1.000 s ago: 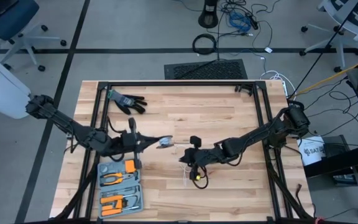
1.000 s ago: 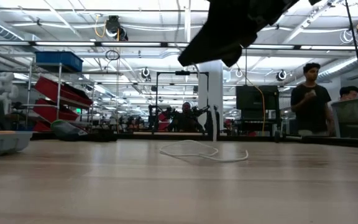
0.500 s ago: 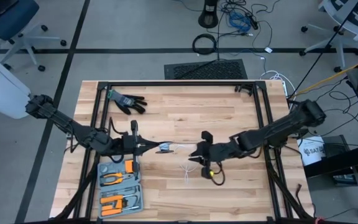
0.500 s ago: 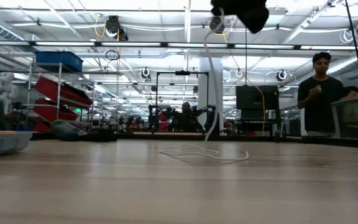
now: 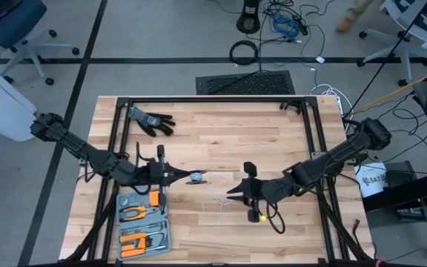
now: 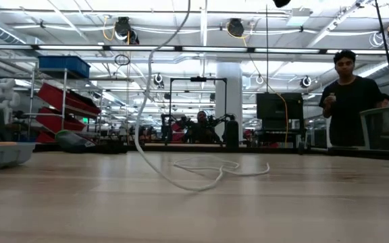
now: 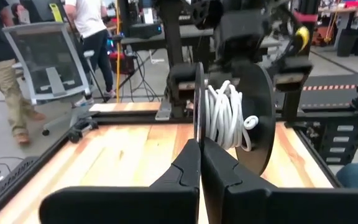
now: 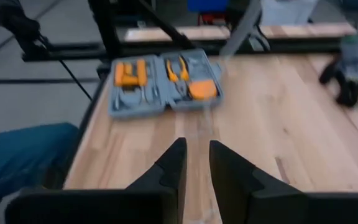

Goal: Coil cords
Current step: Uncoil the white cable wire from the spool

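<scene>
A grey tool case (image 5: 142,221) lies open at the table's (image 5: 273,141) left front, holding orange-handled tools; pliers can be made out among them. The left gripper (image 7: 200,163) has its fingers pressed together on the edge of a black spool (image 7: 253,118) wound with white cord (image 7: 224,116), held above mid-table. From the spool the cord hangs down to loose loops (image 6: 211,169) on the table. The right gripper (image 8: 196,163), fingers narrowly parted and holding nothing visible, hovers near those loops; in the low view it is almost wholly cut off. A black glove (image 5: 151,120) lies at the far left.
</scene>
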